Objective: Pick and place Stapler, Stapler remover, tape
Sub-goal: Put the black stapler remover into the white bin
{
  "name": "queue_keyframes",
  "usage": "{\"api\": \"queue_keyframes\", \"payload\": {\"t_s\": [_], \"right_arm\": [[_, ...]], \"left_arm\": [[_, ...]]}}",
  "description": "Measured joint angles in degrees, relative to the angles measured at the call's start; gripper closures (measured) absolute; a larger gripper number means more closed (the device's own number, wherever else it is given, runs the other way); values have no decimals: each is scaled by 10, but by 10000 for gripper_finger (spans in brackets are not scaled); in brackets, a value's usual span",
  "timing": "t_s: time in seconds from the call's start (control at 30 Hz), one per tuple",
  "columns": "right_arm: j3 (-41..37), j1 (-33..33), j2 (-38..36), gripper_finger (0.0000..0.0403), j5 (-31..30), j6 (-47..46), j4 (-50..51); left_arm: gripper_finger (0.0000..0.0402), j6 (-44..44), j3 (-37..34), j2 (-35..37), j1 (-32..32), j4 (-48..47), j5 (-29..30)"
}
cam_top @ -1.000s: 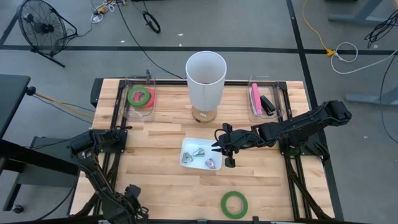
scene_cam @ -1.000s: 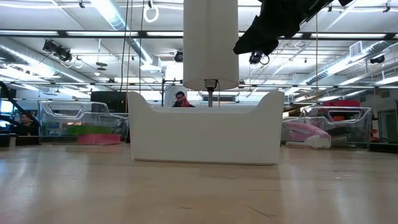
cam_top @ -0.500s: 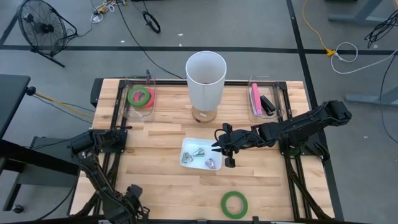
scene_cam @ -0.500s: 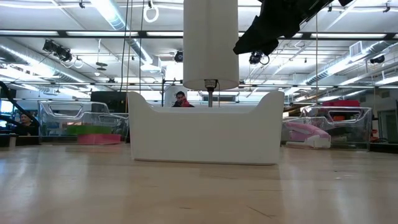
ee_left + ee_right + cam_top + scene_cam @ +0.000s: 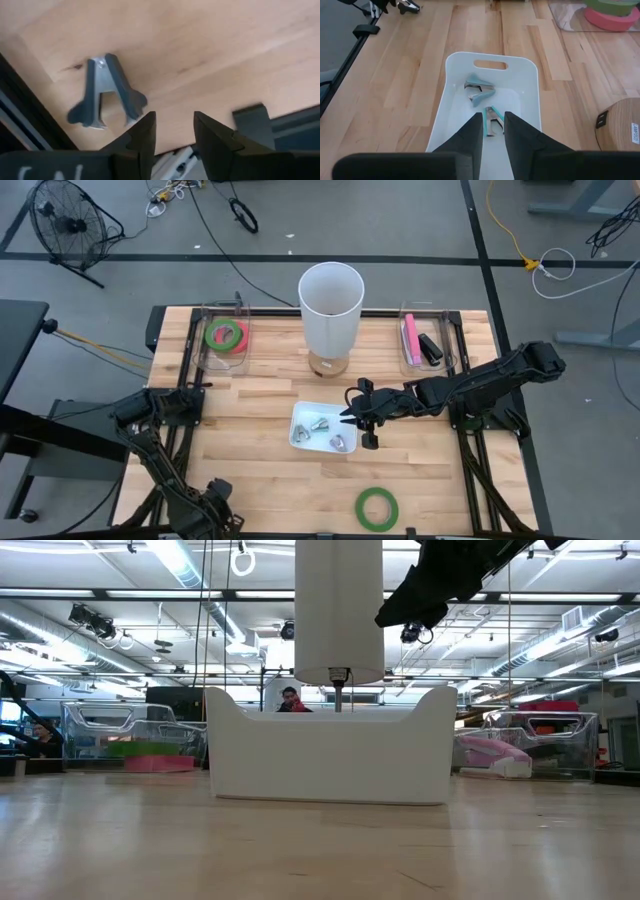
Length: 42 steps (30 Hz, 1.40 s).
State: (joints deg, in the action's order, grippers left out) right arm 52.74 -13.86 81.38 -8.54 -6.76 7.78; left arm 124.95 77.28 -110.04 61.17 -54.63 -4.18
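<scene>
A white tray (image 5: 300, 412) in the middle of the table holds three staple removers (image 5: 320, 423); two of them show in the right wrist view (image 5: 480, 89). My right gripper (image 5: 358, 420) hangs above the tray's right end, well over its rim in the low view (image 5: 428, 595). Its fingers are a narrow gap apart and hold nothing. My left gripper (image 5: 172, 125) is low over the table's near left corner (image 5: 215, 502), narrowly open and empty. A grey staple remover (image 5: 105, 92) lies on the wood just beyond its tips. A green tape ring (image 5: 377, 507) lies flat near the front edge.
A tall white cylinder (image 5: 331, 305) stands at the back middle. A clear bin (image 5: 227, 335) at the back left holds green and pink tape rolls. A clear bin (image 5: 422, 345) at the back right holds a pink stapler and a black one.
</scene>
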Motion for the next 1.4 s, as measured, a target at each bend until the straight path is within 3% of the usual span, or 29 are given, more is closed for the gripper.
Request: {"api": "queue_keyframes", "payload": {"t_s": [0.33,0.7,0.93,1.4], "right_arm": [[0,0,0,321,0,0,0],[0,0,0,321,0,0,0],[0,0,0,321,0,0,0],[0,0,0,321,0,0,0]], "left_arm": [[244,7,0,0,0,36,-44],[243,7,0,0,0,-29,-45],[243,1,0,0,-2,-40,14],[243,-12,0,-24,-3,-42,7]]}}
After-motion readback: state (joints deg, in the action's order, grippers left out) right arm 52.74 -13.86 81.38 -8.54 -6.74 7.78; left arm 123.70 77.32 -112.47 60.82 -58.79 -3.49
